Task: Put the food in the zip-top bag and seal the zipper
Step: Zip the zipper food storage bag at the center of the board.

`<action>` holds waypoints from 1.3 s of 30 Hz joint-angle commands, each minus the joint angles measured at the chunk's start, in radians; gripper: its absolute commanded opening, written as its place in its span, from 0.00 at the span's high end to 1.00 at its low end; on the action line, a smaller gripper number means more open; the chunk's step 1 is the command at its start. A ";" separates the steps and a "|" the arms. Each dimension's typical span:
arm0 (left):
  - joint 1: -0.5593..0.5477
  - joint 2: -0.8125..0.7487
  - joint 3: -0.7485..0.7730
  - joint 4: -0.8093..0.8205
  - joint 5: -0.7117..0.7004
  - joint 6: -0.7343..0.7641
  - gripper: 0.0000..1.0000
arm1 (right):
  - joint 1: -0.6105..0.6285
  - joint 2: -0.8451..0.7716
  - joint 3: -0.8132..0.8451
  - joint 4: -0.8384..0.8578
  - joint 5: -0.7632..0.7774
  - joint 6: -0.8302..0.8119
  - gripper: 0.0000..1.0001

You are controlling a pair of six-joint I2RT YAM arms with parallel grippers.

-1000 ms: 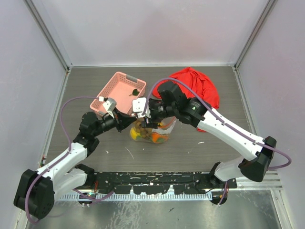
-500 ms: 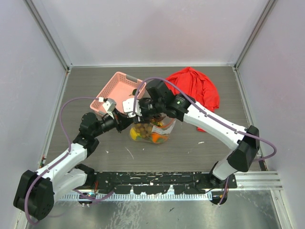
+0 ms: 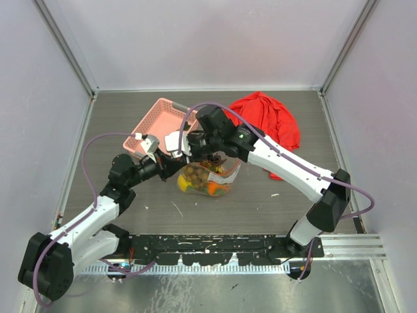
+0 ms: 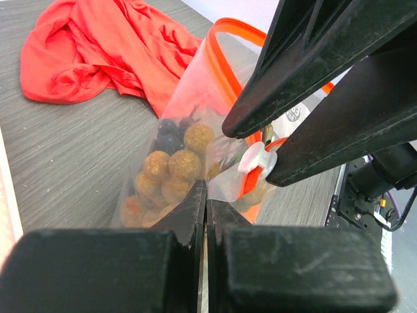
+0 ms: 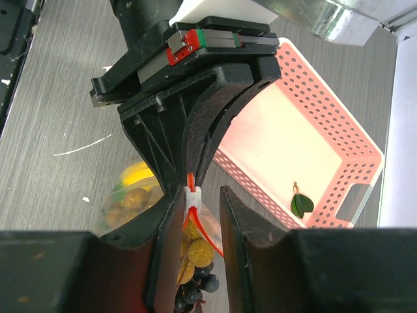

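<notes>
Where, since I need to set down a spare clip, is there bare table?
Free: the right strip between the red cloth and the right wall; the near strip between the zip-top bag and the base rail. Crowded: the middle, where left gripper and right gripper meet at the bag.

Gray wood-grain table (image 3: 287, 215): clear bag (image 3: 225, 175) w/ fruit (image 3: 195, 177) sits center. Pink basket (image 3: 148, 120) just behind it, back-left. Red cloth (image 3: 277, 120) bunched back-right, apart from basket. White scuff marks (image 3: 177, 208) in front of bag.
</notes>
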 commanded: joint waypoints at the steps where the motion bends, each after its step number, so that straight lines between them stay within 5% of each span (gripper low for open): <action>1: -0.005 -0.025 0.009 0.047 -0.008 0.021 1.00 | 0.000 0.002 0.059 -0.022 0.005 -0.004 0.66; 12: -0.006 -0.028 0.010 0.048 -0.005 0.020 1.00 | 0.000 0.023 0.058 -0.034 0.011 -0.001 0.72; 16: -0.005 -0.031 0.010 0.048 -0.002 0.019 1.00 | 0.000 0.026 0.067 -0.035 0.012 0.014 0.83; 21: -0.005 -0.029 0.007 0.072 0.004 0.017 0.81 | -0.001 0.027 0.090 -0.054 0.000 0.024 0.98; 28: -0.009 -0.026 0.021 0.125 0.050 0.018 0.65 | -0.002 0.026 0.117 -0.093 -0.018 0.045 0.99; 33: -0.017 -0.011 0.044 0.135 0.069 0.035 0.65 | -0.002 0.038 0.128 -0.115 -0.024 0.062 0.99; 39: -0.028 0.014 0.059 0.137 0.079 0.052 0.84 | -0.002 0.052 0.137 -0.123 -0.040 0.080 0.99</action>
